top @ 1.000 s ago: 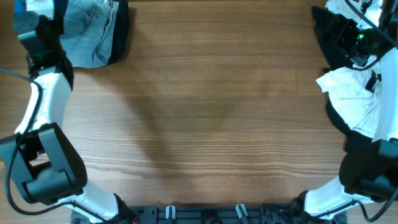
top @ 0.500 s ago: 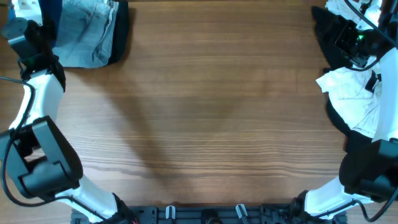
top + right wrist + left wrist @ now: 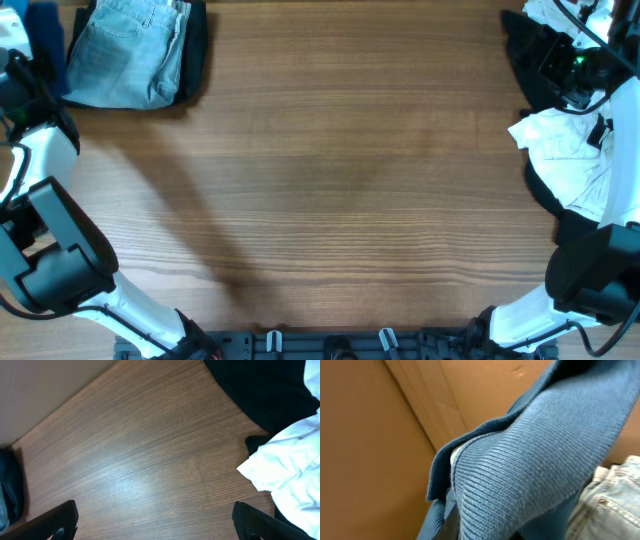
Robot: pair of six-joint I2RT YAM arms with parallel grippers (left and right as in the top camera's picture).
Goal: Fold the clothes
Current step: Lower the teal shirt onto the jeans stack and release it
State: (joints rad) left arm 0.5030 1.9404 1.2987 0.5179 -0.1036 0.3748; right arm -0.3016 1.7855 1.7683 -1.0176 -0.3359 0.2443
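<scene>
Two things could go wrong from here. The shirt [image 3: 46, 30] is soft and bunched up, so it could slip out of the left gripper [image 3: 26, 38] if the arm pulls fast. It also lies right against the jeans [image 3: 125, 55], so I think a pull could drag the jeans along too.

The shirt is at the far left corner of the table [image 3: 330, 180], and part of it looks to be past the left edge. The left gripper is pinched tight. Blue cloth hides its fingers, but the shirt is bunched right at them, so it looks like it has hold of the shirt.

The left arm reaches far out along the left edge, up to that corner. The right arm stands by the right edge, over the white cloth [image 3: 565, 150] and the black cloth [image 3: 525, 50]. The right gripper [image 3: 157, 525] is wide open and holds nothing. It looks down at the wood.
</scene>
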